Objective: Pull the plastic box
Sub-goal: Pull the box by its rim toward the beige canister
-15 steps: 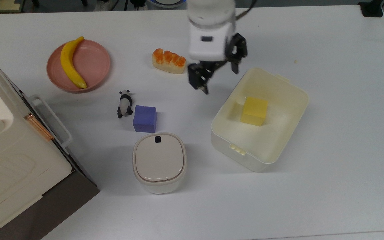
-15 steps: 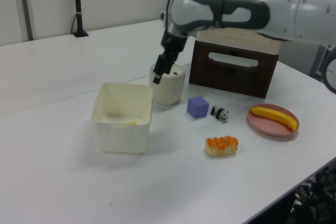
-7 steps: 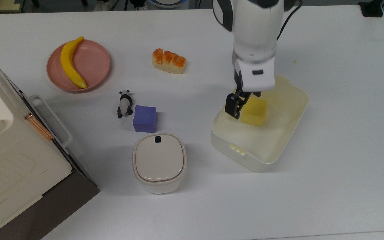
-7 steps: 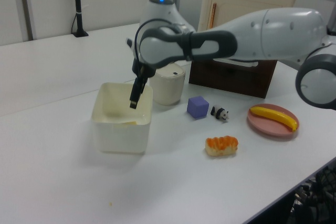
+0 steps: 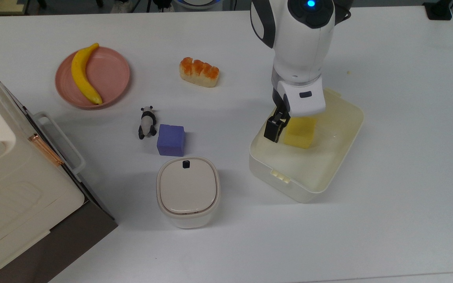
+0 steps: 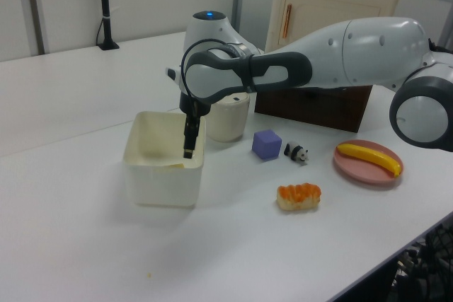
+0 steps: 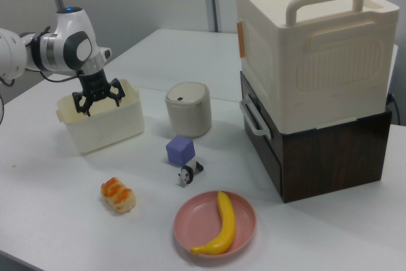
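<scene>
Cream-white plastic box (image 5: 340, 157); yellow cube (image 5: 300, 133); purple block (image 5: 170, 140); pink plate (image 5: 110, 74); black-white panda (image 5: 147, 122).

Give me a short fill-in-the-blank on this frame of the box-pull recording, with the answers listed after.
1. The end effector is lowered into the plastic box, beside a ____ block.
2. The banana lies on a ____ plate.
3. Next to the purple cube stands a toy ____.

Answers: yellow; pink; panda
</scene>
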`<state>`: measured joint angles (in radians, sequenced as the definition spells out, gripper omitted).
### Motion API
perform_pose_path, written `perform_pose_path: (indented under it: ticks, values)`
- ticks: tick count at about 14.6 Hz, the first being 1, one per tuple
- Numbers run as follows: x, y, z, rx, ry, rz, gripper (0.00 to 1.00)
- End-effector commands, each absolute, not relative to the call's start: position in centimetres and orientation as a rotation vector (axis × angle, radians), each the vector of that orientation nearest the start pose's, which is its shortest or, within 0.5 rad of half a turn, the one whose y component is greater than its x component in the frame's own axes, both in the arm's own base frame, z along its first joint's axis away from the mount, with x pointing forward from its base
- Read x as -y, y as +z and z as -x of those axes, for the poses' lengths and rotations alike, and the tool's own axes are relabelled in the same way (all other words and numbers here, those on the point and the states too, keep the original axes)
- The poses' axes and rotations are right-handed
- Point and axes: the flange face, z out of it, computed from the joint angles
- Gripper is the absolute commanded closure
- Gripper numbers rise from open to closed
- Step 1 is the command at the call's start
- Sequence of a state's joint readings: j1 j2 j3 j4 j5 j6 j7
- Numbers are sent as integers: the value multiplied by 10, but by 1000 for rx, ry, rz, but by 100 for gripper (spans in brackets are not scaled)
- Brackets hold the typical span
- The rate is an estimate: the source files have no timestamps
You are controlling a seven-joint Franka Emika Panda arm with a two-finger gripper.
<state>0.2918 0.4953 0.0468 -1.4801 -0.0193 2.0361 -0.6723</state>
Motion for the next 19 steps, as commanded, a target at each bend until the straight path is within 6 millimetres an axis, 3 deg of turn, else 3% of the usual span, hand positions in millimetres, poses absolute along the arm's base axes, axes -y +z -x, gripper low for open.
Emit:
perform_pose_path:
  ticks: [1, 6, 12, 15, 16, 17, 18, 19]
  values:
    - [-207, 398, -655, 1688, 108, 2659, 0]
    - [-169, 397, -665, 1660, 132, 2702, 0]
    - [-144, 419, -655, 1565, 172, 2742, 0]
    - [-165, 453, -648, 1106, 42, 2858, 0]
    - [-167, 475, -643, 979, 1, 2894, 0]
    - [-163, 489, -639, 857, -17, 2933, 0]
    - [-155, 510, -634, 613, -47, 2989, 0]
    - [-137, 523, -631, 461, -48, 3019, 0]
